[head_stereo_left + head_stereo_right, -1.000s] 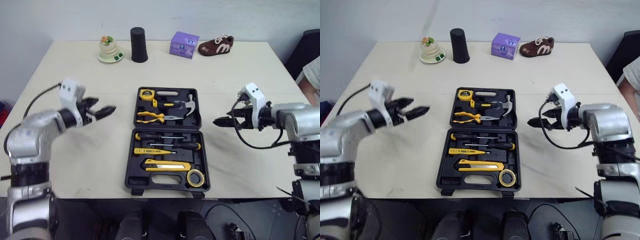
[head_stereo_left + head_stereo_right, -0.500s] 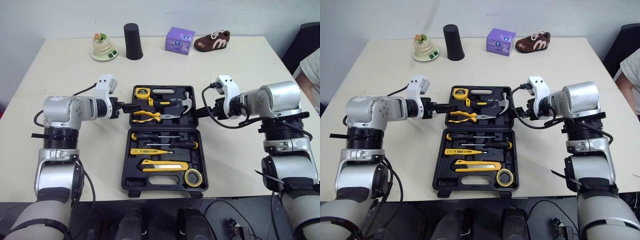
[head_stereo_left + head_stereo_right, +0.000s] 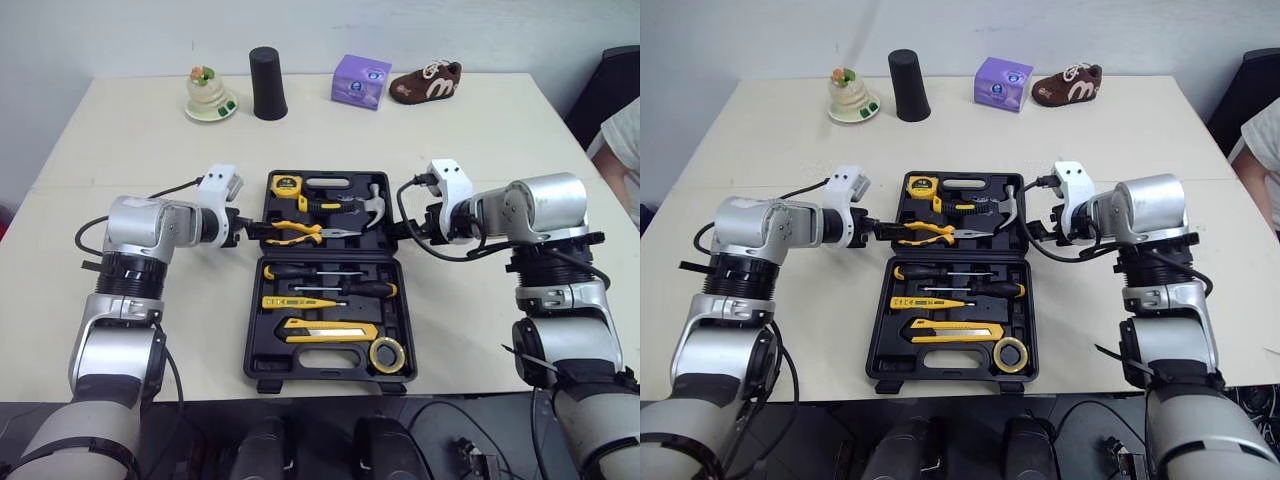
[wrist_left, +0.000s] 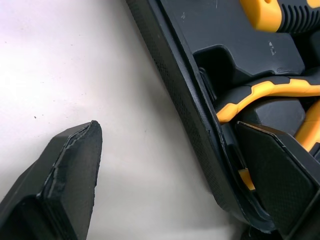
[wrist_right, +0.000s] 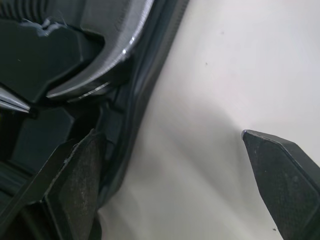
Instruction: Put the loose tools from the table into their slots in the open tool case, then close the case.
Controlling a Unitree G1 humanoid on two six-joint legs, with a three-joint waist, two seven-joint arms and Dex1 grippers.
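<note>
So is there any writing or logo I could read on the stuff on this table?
"M": a white looping mark on the brown shoe, as far as I can tell.
Print on the purple box: too small to read.
Label on the tape measure: too blurred to read.

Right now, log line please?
left gripper: open, astride left wall of open black plastic tool case | right gripper: open, astride its right wall

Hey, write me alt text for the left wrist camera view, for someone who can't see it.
The left end effector is open, its two black fingers straddling the side wall of the open tool case: one finger over the pale table, the other over the case's inside, beside yellow-and-black pliers.
</note>
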